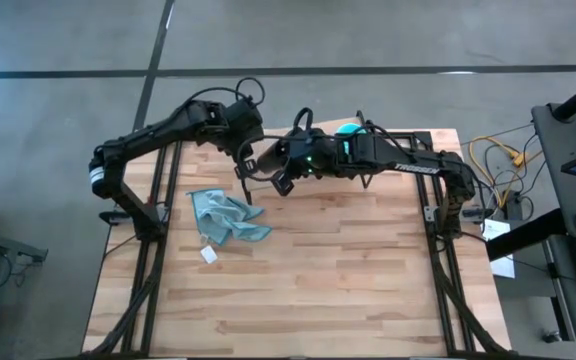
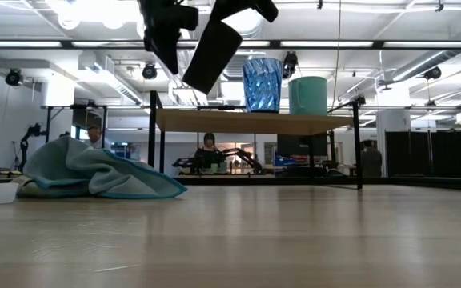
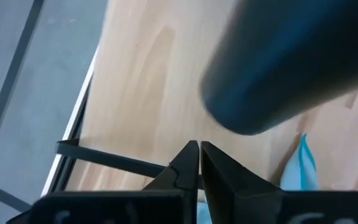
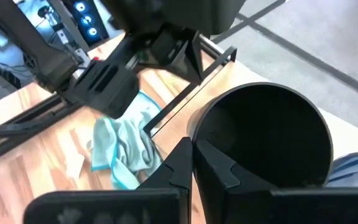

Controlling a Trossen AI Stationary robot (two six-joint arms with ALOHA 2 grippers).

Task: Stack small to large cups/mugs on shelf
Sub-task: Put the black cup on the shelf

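The black cylindrical cup [image 2: 213,53] hangs tilted in the air, held by my right gripper [image 4: 192,163], above the shelf's left part. Its open mouth [image 4: 266,134] faces the right wrist camera. The translucent blue glass cup [image 2: 261,84] and the teal mug [image 2: 307,94] stand side by side on the shelf board. The teal mug also shows in the high view [image 1: 348,128]. My left gripper [image 3: 199,157] is shut and empty, close beside the black cup [image 3: 291,62], over the table's far left part [image 1: 248,162]. My right gripper holds the black cup by its rim wall [image 4: 194,138], one finger inside the mouth and one outside. The fingers come from above, slanting down. The cup is lifted clear of table and shelf and hangs tilted, its bottom [image 2: 202,76] lower and toward the table's left.
A light blue cloth [image 1: 230,215] with a white tag lies crumpled on the table's left half, near the shelf's black legs [image 2: 152,144]. The table's near half is bare wood [image 1: 308,290]. A person sits in the room far behind the table [image 2: 209,144].
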